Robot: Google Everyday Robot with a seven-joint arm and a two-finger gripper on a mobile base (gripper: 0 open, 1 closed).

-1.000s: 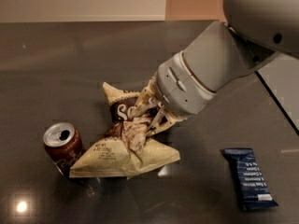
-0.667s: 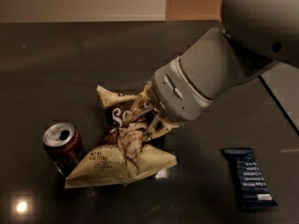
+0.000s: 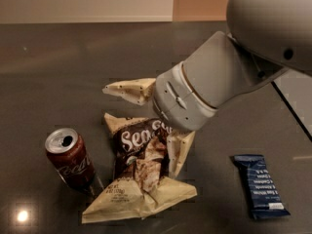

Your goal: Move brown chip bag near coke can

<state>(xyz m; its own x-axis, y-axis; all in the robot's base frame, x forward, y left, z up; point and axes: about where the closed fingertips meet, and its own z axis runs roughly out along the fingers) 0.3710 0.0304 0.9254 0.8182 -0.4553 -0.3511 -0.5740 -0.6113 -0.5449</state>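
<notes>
The brown chip bag (image 3: pixel 141 172) lies crumpled on the dark table, its brown panel with white lettering facing up. Its left edge lies right beside the coke can (image 3: pixel 69 159), which stands upright at the left with its silver top open; I cannot tell whether they touch. My gripper (image 3: pixel 168 128) reaches down from the upper right over the bag's upper part, and its fingers are spread wide open. One cream finger of the gripper (image 3: pixel 129 89) sticks out to the left of the wrist.
A slim dark blue bar wrapper (image 3: pixel 261 186) lies flat at the right. The table's right edge (image 3: pixel 292 106) runs diagonally behind the arm. A light reflection (image 3: pixel 22 216) shows on the tabletop at the lower left.
The bag has shifted a little and settled flatter, with its lettered brown panel now turned up. The gripper sits at about the same height over it. The can and the blue wrapper have not moved.
</notes>
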